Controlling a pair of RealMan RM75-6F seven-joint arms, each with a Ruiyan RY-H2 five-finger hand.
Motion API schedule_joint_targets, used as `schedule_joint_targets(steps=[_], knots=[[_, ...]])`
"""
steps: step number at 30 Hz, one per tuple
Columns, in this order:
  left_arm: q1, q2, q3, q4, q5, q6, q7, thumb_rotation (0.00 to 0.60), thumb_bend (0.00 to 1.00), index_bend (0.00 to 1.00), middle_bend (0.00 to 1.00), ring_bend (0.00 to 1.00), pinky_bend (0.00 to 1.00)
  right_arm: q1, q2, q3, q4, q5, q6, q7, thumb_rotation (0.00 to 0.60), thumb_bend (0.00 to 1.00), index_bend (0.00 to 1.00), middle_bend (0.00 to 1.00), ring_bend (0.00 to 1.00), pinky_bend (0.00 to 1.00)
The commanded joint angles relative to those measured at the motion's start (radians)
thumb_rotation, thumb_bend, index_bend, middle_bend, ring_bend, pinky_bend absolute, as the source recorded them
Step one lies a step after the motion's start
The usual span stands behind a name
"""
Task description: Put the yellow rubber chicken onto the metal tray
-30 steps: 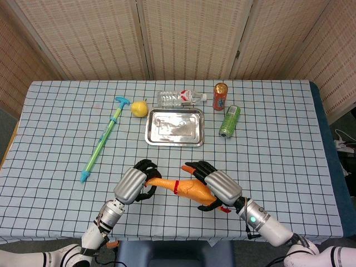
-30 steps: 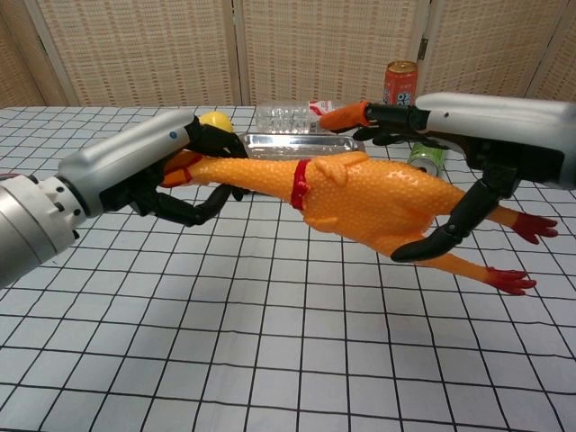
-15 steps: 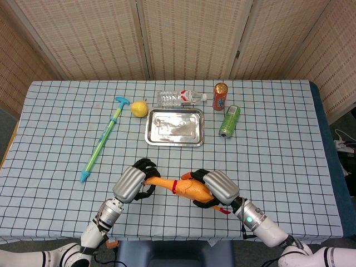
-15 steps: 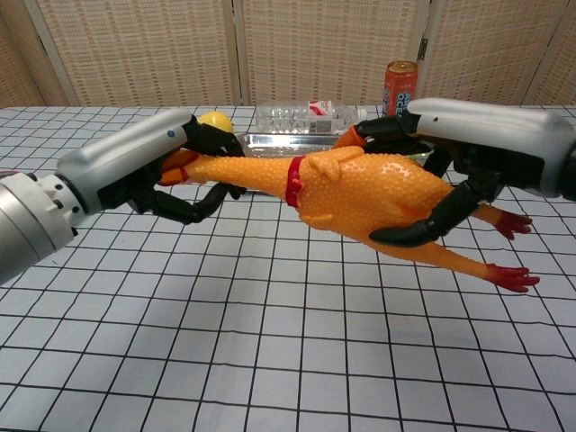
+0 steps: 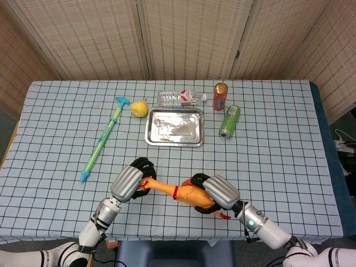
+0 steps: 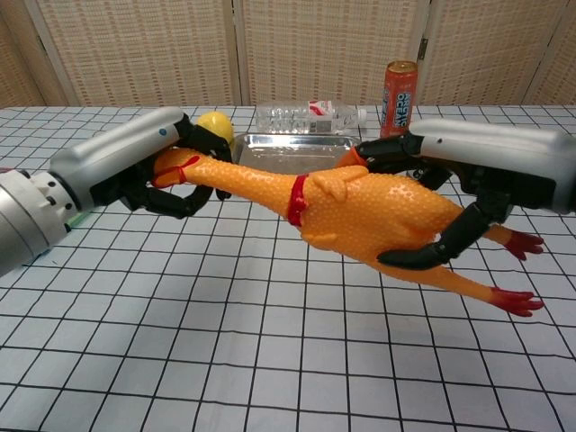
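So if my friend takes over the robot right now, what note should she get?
Left hand: holds the head end of the yellow rubber chicken.
Right hand: wrapped around the chicken's body, near the legs.
Chicken: held up between both hands at the near edge of the table, not on the tray.
Metal tray: farther back in the middle of the table, nothing on it.
Done: chicken is picked up.
Left: carry it forward over the tray, set it down, let go with both hands.
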Motion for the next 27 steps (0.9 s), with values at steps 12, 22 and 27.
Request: schedule_joint_targets(steps=[12,22,27], knots=[[-0.012,0.010,-0.029,0.059,-0.058,-0.050,-0.082,0.600,0.76,0.71,0.49,0.26,0.20,-0.083,0.126,-0.062,0.059,-0.223,0.273,0.245,0.600,0.01,0.00,0.00,0.00,0.00],[-0.148,-0.061,-0.188,0.251,-0.234,-0.240,-0.212,0.600,0.76,0.71,0.49,0.27,0.20,-0.211,0.205,-0.120,0.137,-0.240,0.429,0.249,0.600,0.01,0.00,0.00,0.00,0.00],[-0.259,-0.133,-0.284,0.434,-0.336,-0.356,-0.271,0.600,0.76,0.71,0.49,0.26,0.20,-0.229,0.212,-0.120,0.187,-0.202,0.420,0.256,0.600,0.01,0.00,0.00,0.00,0.00]])
